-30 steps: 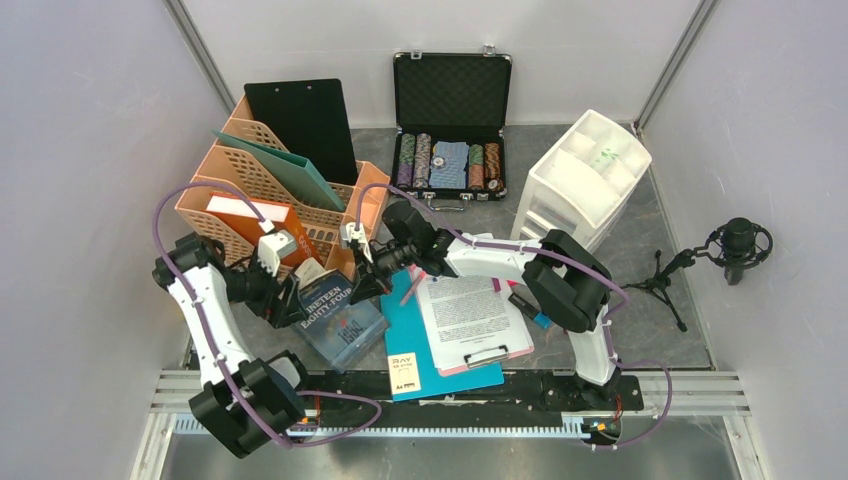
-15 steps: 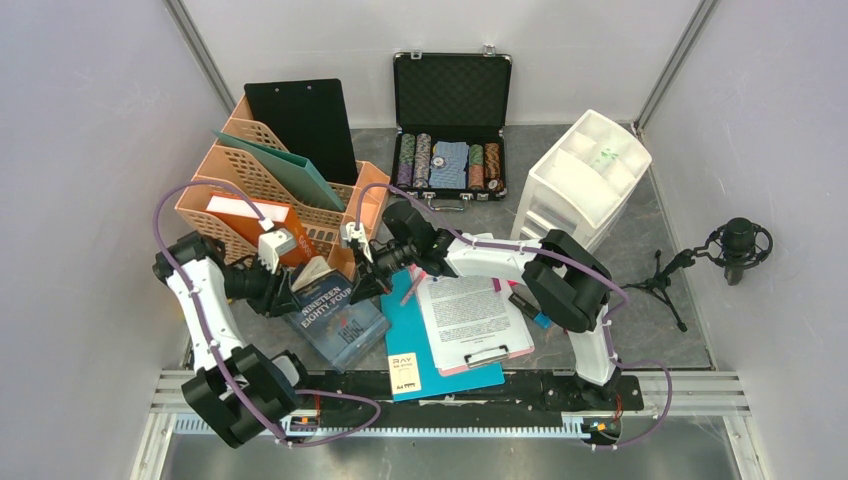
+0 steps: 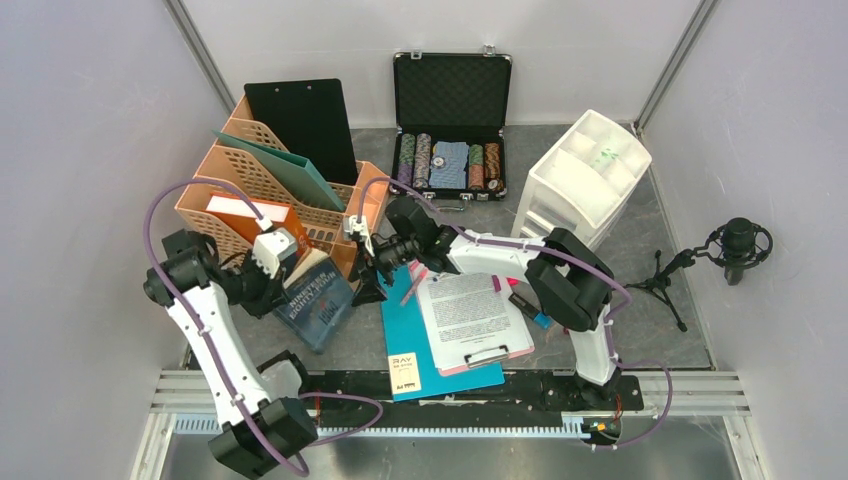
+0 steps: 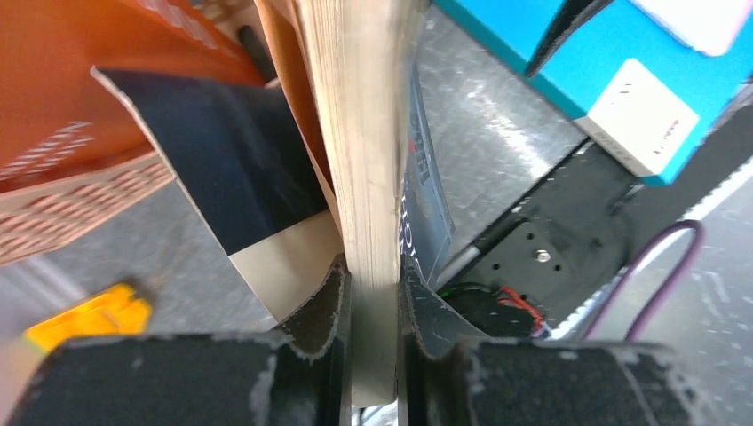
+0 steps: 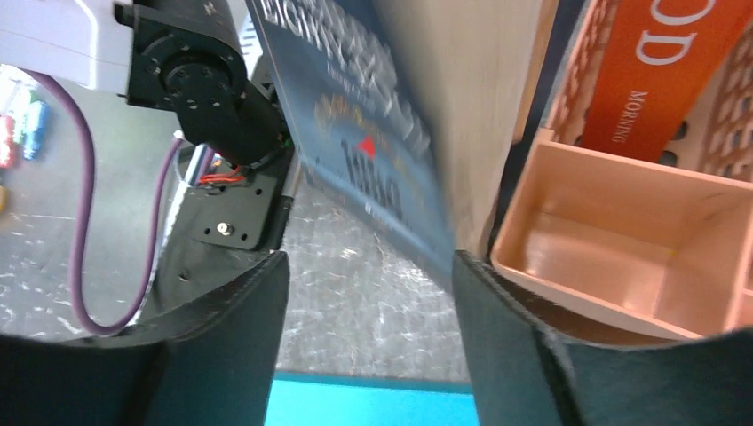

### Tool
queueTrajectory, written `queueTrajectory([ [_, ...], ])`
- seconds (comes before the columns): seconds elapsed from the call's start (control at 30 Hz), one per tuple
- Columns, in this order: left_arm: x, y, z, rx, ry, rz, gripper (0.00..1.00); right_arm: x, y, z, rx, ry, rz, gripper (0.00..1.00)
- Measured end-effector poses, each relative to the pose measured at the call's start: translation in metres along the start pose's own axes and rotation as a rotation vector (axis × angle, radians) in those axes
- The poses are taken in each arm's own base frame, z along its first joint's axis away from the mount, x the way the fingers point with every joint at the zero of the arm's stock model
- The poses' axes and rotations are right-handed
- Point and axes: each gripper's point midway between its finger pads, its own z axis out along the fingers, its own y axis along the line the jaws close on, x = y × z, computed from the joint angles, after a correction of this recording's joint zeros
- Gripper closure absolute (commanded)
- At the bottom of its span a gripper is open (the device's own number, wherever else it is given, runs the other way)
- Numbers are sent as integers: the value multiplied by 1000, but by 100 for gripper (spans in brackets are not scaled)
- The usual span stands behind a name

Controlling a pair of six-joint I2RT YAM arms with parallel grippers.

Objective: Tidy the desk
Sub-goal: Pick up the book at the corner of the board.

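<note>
1. Since the earlier frames the book (image 3: 318, 300) has been swung up from a flatter lie and drawn left and farther back. It now stands steeply, just beside the near corner of the organiser (image 3: 250, 175). Over the same span the left gripper (image 4: 373, 271) has been closed on it, and the right gripper (image 5: 364, 262) has been opened off it.
2. The desk (image 3: 660, 255) lies beneath everything, walled in pale grey, with a rail along its near edge.
3. The peach organiser stands at the far left. A black clipboard (image 3: 305, 125), a green folder (image 3: 290, 170) and an orange book (image 5: 675, 62) are held in it. "MORNING" can be read on the orange book's spine.
4. A black case (image 3: 452, 100) stands open at the far middle, with rows of chips in it. A white drawer unit (image 3: 585, 170) is set to its right.
5. A turquoise folder (image 3: 405, 335) lies flat near the middle, and a white label (image 3: 403, 372) on it reads "RAY". A pink-edged clipboard (image 3: 472, 318) with a printed sheet is laid partly over it.
6. "NINETEEN EIGHTY-FOUR" is printed in white on the dark blue cover of the held book.
7. The left gripper's fingers (image 4: 330, 302) are pressed narrowly against both sides of the book's page block.
8. The right gripper's fingers (image 5: 233, 311) are spread wide. The book's cover is seen just beyond them and is not pinched.
</note>
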Motion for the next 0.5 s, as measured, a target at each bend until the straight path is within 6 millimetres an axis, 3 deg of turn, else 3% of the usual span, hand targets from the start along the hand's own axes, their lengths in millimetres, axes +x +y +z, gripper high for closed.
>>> queueTrajectory([
  [0.1,-8,8,-13,-83,-1,66,98,1,-3,-4,32,16,8,2],
  [0.27,-16,0,-19,-122,-12,149,98,-15,-2,-16,89,17,-19,2],
  [0.5,-35,-26,-19,-43,-70,218,98,-38,2,-37,155,8,-68,2],
])
